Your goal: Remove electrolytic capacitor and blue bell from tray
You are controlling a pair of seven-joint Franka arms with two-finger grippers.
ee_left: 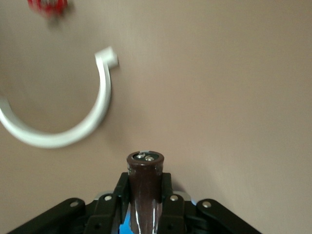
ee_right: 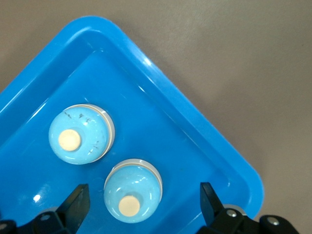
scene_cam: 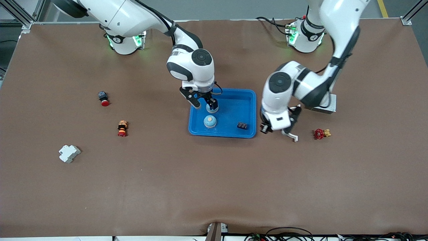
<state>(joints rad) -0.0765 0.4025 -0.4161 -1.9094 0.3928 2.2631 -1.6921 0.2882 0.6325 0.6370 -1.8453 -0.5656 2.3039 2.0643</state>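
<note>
Tray: a shallow blue plastic tray is set at the middle of the table; two light blue dome-shaped bells and a small black component are held in it.
Bells: the first bell, with a cream button on top, is seen near the tray's edge closest to the front camera; the second bell is placed just beside it, farther from that camera.
Right gripper: the right gripper is held low over the second bell, its black fingers spread wide on either side of the dome without touching it.
Left gripper: the left gripper is held over bare table just beside the tray, toward the left arm's end; a dark brown cylindrical capacitor with two metal terminals is pinched between its fingers.
White clip: a curved white plastic clip is seen on the table next to the left gripper.
Red valve: a small red-handled brass valve is laid near that clip.
Other items: a red push button, a red-and-yellow button and a white plastic block are scattered toward the right arm's end.
Writing: none can be read.
</note>
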